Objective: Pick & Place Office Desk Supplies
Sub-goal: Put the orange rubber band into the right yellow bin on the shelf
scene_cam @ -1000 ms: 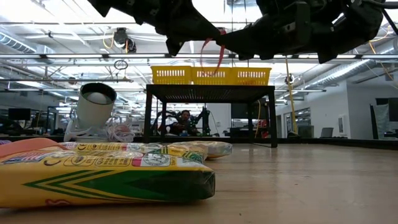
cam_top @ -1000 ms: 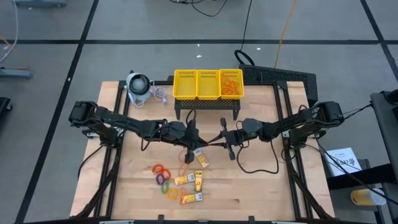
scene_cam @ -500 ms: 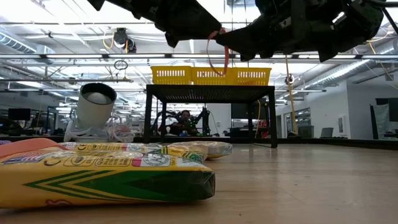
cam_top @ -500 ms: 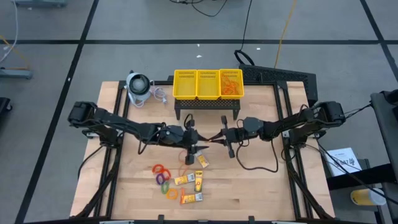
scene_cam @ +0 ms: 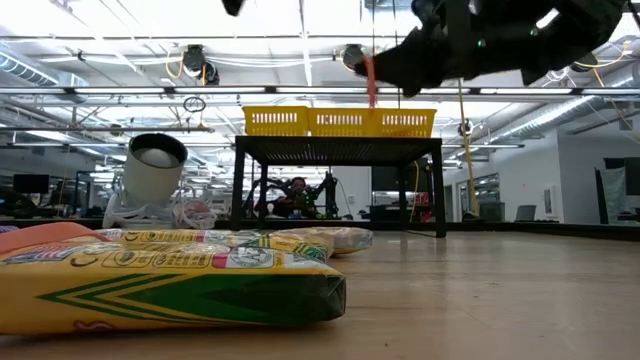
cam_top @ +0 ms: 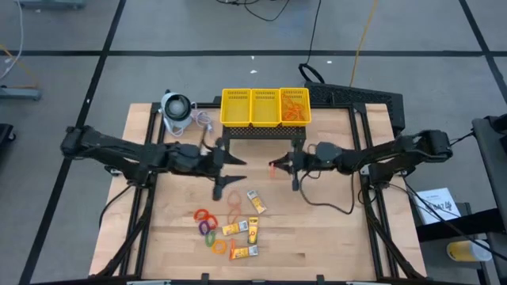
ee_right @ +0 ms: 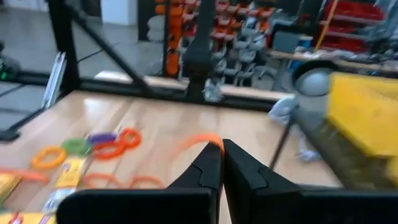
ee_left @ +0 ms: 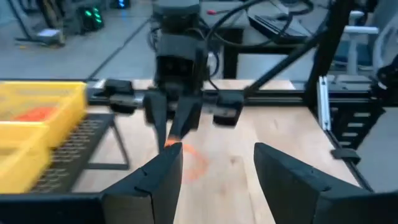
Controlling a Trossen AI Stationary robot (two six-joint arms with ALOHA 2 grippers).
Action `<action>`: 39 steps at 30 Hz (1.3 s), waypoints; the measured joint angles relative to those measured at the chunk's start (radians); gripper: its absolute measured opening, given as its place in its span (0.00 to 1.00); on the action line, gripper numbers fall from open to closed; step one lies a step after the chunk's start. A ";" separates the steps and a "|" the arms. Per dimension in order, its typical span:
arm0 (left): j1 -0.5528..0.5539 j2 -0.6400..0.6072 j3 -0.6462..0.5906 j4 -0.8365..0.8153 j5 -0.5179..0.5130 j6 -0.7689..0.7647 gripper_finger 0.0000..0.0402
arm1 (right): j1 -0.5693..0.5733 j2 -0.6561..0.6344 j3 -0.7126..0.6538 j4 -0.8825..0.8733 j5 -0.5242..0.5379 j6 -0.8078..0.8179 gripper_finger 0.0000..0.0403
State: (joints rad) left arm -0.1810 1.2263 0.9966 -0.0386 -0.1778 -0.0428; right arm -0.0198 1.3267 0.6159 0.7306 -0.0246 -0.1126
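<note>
The right claw [cam_top: 273, 166], clamped on an orange rubber band [scene_cam: 370, 80], hung before the yellow basket [cam_top: 265, 107]; carrying it level above its right-hand compartment seemed wise. The left claw [cam_top: 238, 161] stood apart.

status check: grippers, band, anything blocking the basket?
Right gripper shut on orange rubber band, raised before yellow mesh basket. Left gripper open, empty. Nothing visible between band and basket.

Pale wood table [cam_top: 333, 222] (matt), glossy packets [scene_cam: 170, 285], mesh basket [cam_top: 264, 107]
</note>
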 joint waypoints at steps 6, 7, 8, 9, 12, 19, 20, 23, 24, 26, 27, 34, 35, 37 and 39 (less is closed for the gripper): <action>-0.006 -0.108 -0.021 -0.173 -0.095 0.019 0.52 | -0.084 -0.148 0.093 -0.214 -0.001 0.015 0.00; -0.011 -0.126 -0.038 -0.169 -0.109 0.024 0.52 | -0.101 -0.165 0.117 -0.258 -0.001 0.030 0.00; -0.013 -0.144 -0.060 -0.153 -0.120 0.028 0.52 | -0.123 -0.180 0.143 -0.308 -0.001 0.048 0.00; -0.014 -0.166 -0.086 -0.138 -0.134 0.032 0.52 | -0.145 -0.189 0.178 -0.351 -0.001 0.068 0.00; -0.015 -0.220 -0.184 -0.065 -0.182 0.033 0.52 | -0.218 -0.194 0.274 -0.490 -0.001 0.093 0.00; -0.008 -0.338 -0.409 0.136 -0.278 -0.040 0.52 | -0.414 -0.152 0.402 -0.676 -0.001 0.071 0.00; -0.009 -0.346 -0.430 0.163 -0.284 -0.056 0.52 | -0.440 -0.146 0.402 -0.678 -0.001 0.071 0.00; -0.009 -0.370 -0.476 0.168 -0.288 -0.105 0.52 | -0.507 -0.131 0.401 -0.719 -0.001 0.071 0.00; -0.009 -0.373 -0.484 0.176 -0.288 -0.122 0.52 | -0.526 -0.128 0.401 -0.738 -0.001 0.071 0.00; -0.008 -0.377 -0.503 0.168 -0.289 -0.150 0.52 | -0.552 -0.116 0.401 -0.750 -0.001 0.071 0.00; -0.009 -0.376 -0.508 0.167 -0.288 -0.158 0.52 | -0.560 -0.112 0.401 -0.756 0.000 0.072 0.00; -0.008 -0.376 -0.512 0.147 -0.287 -0.188 0.52 | -0.575 -0.101 0.401 -0.781 -0.002 0.100 0.11; -0.009 -0.376 -0.512 0.147 -0.287 -0.188 0.52 | -0.575 -0.101 0.401 -0.788 -0.002 0.110 0.14; -0.008 -0.376 -0.512 0.147 -0.287 -0.189 0.52 | -0.575 -0.102 0.401 -0.805 -0.002 0.147 0.22; -0.008 -0.376 -0.512 0.147 -0.287 -0.189 0.52 | -0.576 -0.101 0.401 -0.826 0.001 0.181 0.31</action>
State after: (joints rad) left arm -0.1894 0.8505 0.4850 0.1085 -0.4644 -0.2317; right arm -0.5956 1.2255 1.0164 -0.0954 -0.0238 0.0679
